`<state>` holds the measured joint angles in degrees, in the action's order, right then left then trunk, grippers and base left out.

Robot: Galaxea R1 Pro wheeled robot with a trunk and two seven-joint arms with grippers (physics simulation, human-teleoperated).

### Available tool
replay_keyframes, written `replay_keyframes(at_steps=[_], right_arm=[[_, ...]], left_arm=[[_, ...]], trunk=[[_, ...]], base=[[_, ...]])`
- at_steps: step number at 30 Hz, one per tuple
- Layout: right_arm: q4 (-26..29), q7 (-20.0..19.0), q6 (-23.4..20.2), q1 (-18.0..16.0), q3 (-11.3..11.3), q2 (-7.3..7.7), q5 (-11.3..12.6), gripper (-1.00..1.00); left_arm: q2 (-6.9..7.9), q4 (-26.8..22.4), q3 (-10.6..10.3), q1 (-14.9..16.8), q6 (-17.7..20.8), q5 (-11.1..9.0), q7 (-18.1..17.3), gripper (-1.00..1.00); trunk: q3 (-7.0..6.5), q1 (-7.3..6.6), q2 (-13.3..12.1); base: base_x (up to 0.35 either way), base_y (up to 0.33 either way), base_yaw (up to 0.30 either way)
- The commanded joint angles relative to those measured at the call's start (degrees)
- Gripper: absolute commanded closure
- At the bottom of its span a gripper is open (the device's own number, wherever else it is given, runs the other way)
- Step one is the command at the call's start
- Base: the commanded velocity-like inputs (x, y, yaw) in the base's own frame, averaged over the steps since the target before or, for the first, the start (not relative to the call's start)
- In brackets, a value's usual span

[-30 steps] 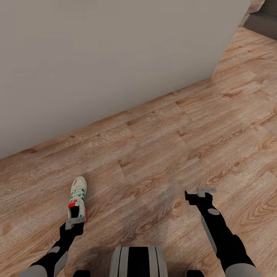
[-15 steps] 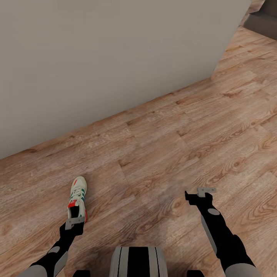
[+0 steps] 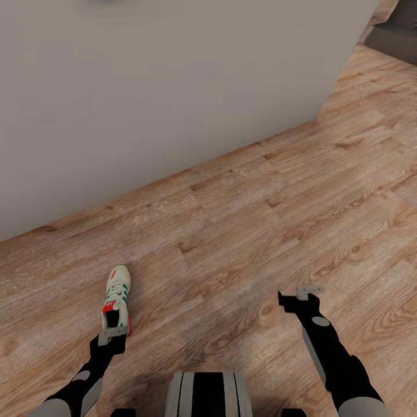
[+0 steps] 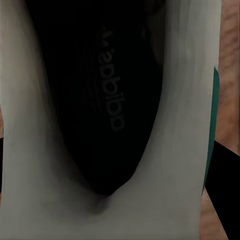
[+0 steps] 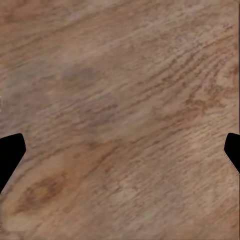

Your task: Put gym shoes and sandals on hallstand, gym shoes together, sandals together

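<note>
One gym shoe (image 3: 117,295), white with green stripes and a red-orange heel, shows at the lower left of the head view, toe pointing away from me. My left gripper (image 3: 113,335) is at its heel. In the left wrist view the shoe's white collar (image 4: 175,100) and dark insole lie between the black fingers (image 4: 222,185), so that gripper is shut on the shoe. My right gripper (image 3: 296,292) hangs open over the bare corridor floor (image 5: 120,100), holding nothing. The other gym shoe, the sandals and the hallstand are out of view.
A plain grey wall (image 3: 174,87) runs slanting across the upper half of the head view and ends at a corner on the right. Wood-plank floor (image 3: 260,202) spreads between it and my base (image 3: 208,394). A dark grey block (image 3: 397,32) sits at the top right.
My right gripper has dropped slightly in the head view. The picture has shifted a little at the top edge. The left gripper and the shoe keep their place.
</note>
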<state>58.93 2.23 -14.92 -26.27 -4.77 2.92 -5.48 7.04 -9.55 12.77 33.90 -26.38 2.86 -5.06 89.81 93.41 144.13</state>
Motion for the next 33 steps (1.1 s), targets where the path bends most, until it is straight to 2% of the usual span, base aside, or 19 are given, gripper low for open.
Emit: replay_keyframes(at_steps=[1, 23, 30, 33], right_arm=[[0.0, 0.1, -0.4, 0.0, 0.0, 0.01, -0.6, -1.00], [-0.1, 0.0, 0.0, 0.0, 0.0, 0.25, -0.7, -1.00], [-0.3, 0.0, 0.2, 0.0, 0.1, 0.02, -0.7, -1.00], [-1.9, 0.1, 2.0, 0.0, 0.2, -0.08, -0.7, -1.00]], left_arm=[[-0.01, 0.1, 0.5, 0.0, -0.2, 0.3, -0.4, 1.00], [0.23, 0.1, 0.4, 0.0, 0.1, 0.6, -1.1, 1.00], [0.87, 0.3, 0.2, -0.1, 0.3, 1.1, -1.0, 1.00], [1.44, 0.3, -0.2, -1.4, 0.3, 1.2, -0.8, 1.00]], trunk=[[-0.20, -0.03, 0.0], [-5.07, -0.60, -0.3], [-6.62, -0.78, -0.4], [-7.29, -0.86, -0.4]], base=[[0.000, 0.000, 0.000], [0.000, 0.000, 0.000], [0.000, 0.000, 0.000], [0.000, 0.000, 0.000]])
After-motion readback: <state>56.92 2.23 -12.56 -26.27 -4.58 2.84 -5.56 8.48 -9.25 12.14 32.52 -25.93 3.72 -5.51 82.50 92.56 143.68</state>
